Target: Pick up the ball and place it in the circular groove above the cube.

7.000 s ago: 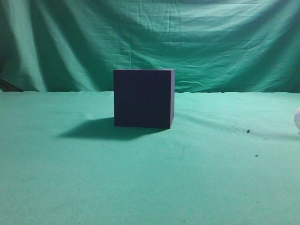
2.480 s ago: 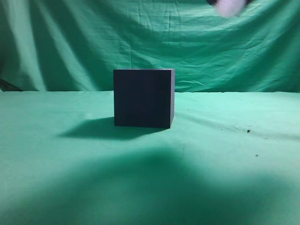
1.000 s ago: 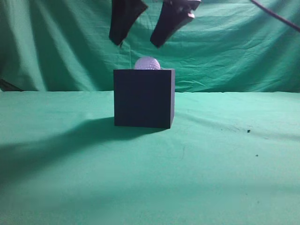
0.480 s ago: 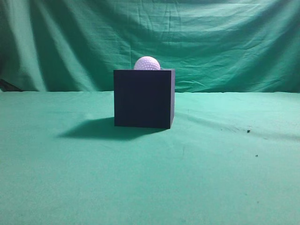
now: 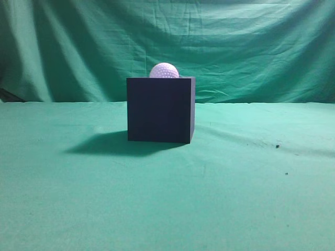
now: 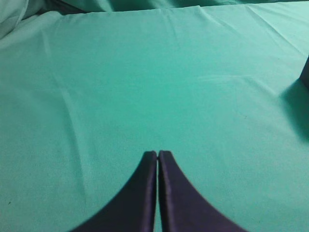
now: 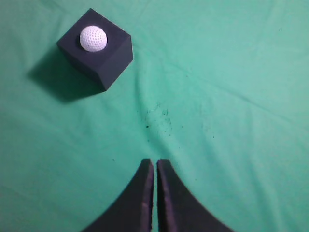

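The white dimpled ball (image 5: 164, 70) sits on top of the dark navy cube (image 5: 160, 110), sunk slightly into its top. In the right wrist view the ball (image 7: 92, 38) rests in the middle of the cube's top face (image 7: 96, 48), far up and left of my right gripper (image 7: 155, 162), which is shut and empty above the cloth. My left gripper (image 6: 157, 154) is shut and empty over bare green cloth; only a dark corner of the cube (image 6: 305, 72) shows at that view's right edge. Neither gripper shows in the exterior view.
Green cloth (image 5: 235, 183) covers the table and hangs as a backdrop (image 5: 251, 42). Small dark specks (image 7: 159, 113) lie on the cloth between my right gripper and the cube.
Seven seconds ago the cube's top was bare and the ball lay at the right edge. The gripper carried it over, left it on the cube one second ago, and withdrew out of the exterior view.
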Controlling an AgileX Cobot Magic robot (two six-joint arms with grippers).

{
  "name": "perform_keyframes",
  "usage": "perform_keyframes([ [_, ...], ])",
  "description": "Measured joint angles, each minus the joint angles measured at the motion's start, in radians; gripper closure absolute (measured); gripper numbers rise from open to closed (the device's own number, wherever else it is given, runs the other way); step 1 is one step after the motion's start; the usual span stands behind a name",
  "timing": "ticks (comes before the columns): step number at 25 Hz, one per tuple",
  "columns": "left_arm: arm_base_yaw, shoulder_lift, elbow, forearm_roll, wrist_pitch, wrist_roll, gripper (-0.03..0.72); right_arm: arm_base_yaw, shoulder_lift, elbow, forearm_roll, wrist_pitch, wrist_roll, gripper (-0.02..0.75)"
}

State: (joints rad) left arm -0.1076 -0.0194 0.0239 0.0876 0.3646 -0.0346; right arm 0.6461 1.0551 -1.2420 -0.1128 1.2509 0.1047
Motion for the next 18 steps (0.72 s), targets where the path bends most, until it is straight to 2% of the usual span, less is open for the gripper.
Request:
perform_keyframes([
  [11,0.0,0.0,0.0,0.0,0.0,0.0,0.688,0.0,-0.531,0.471,0.053,-0.343,0.006,0.738],
  [18,0.0,0.0,0.0,0.0,0.0,0.0,0.688,0.0,-0.688,0.538,0.044,-0.404,0.0,0.738],
])
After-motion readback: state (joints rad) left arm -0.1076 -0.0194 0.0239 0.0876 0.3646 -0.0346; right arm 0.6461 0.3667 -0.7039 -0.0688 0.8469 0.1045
